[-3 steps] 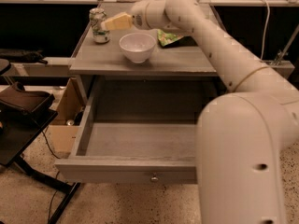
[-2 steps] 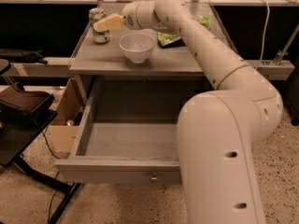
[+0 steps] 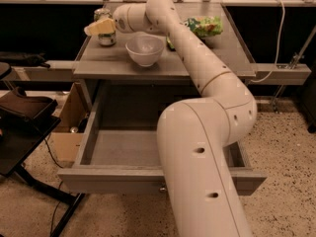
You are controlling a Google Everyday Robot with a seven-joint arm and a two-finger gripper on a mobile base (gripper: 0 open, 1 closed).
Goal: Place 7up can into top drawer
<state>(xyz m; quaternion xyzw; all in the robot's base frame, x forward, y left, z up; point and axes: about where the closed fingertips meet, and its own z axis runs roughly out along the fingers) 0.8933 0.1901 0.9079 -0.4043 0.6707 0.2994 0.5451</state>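
The 7up can (image 3: 104,35) stands upright at the back left corner of the grey table (image 3: 217,58), its silver top showing. My gripper (image 3: 99,26) reaches in from the right and sits right at the can, covering its upper part. The can rests on the tabletop. The top drawer (image 3: 113,177) is pulled wide open below the table, with a small round knob (image 3: 162,187) on its front. The part of its inside that shows is bare; my arm hides the right part.
A white bowl (image 3: 144,49) stands on the table just right of the can. A green crinkled snack bag (image 3: 203,25) lies at the back. A cardboard box (image 3: 66,127) and a black stand (image 3: 22,132) sit to the drawer's left. A cable (image 3: 279,43) hangs at right.
My gripper has moved left across the back of the table, from over the bowl's far side to the can. The can, bowl and drawer have not moved.
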